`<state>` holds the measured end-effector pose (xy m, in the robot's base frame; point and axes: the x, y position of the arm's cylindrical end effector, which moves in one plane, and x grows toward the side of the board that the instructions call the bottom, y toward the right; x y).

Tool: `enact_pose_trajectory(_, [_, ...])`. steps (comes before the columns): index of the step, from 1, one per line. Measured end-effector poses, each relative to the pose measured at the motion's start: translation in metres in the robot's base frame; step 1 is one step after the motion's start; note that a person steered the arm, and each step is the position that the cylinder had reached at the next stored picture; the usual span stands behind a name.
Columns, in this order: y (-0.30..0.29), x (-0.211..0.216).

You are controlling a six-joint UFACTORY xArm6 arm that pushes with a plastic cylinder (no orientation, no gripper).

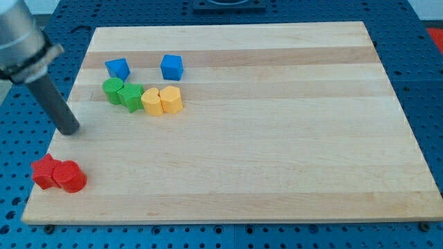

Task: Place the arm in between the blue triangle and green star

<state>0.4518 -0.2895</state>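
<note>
My tip [69,128] is resting on the wooden surface [277,138], well to the view's lower left of the green star [131,96]; the rod is carrying no fingers. The blue triangle [118,68] is sitting just above that star, toward the view's top.

Pale striped wood table [277,138] on a blue perforated base [429,83]. Blocks: two blue [118,68] [172,67], two green [113,90] [131,97], two yellow [151,102] [171,100], two red [45,171] [69,176]. Dark rod [55,104].

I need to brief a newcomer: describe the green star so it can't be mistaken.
Start at the wooden board's top-left corner, where six blocks cluster. In the lower row, the green star sits second from the view's left, between the green cylinder and a yellow block; only it has points.
</note>
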Motion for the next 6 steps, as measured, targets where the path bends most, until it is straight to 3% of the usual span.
enact_pose_trajectory(2, [-0.006,-0.113])
enact_pose_trajectory(4, [0.086,-0.097])
enact_pose_trajectory(6, [0.111,-0.072])
